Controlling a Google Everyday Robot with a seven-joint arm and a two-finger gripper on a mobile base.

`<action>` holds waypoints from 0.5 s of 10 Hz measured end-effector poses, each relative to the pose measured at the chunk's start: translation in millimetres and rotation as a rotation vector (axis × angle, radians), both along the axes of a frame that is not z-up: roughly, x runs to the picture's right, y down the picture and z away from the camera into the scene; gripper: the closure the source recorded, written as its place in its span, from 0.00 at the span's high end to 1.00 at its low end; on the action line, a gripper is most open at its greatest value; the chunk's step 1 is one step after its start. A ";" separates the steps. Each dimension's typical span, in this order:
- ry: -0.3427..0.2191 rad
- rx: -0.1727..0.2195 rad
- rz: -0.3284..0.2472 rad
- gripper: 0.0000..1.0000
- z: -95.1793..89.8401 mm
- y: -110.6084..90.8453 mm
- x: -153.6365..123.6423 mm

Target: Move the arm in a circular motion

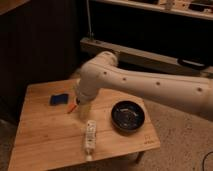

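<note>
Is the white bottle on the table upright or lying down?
Lying down: the white bottle rests lengthwise on the table, below the arm and its gripper.

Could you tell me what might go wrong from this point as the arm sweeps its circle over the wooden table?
The arm hangs high, with its gripper at the tip near the table centre. Continuing the sweep much lower could knock the orange item beside the tip. A much lower pass might strike the white bottle lying just in front, or clip the dark bowl to its side.
</note>
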State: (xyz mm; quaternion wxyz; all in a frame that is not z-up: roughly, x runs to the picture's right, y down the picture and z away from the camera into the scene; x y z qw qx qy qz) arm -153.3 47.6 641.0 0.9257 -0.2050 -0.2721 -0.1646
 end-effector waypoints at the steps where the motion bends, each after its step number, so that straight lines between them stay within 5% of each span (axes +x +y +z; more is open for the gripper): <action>1: -0.041 0.003 -0.055 0.80 3.7 -3.7 -27.2; 5: -0.155 0.039 -0.239 0.80 18.2 -28.9 -119.4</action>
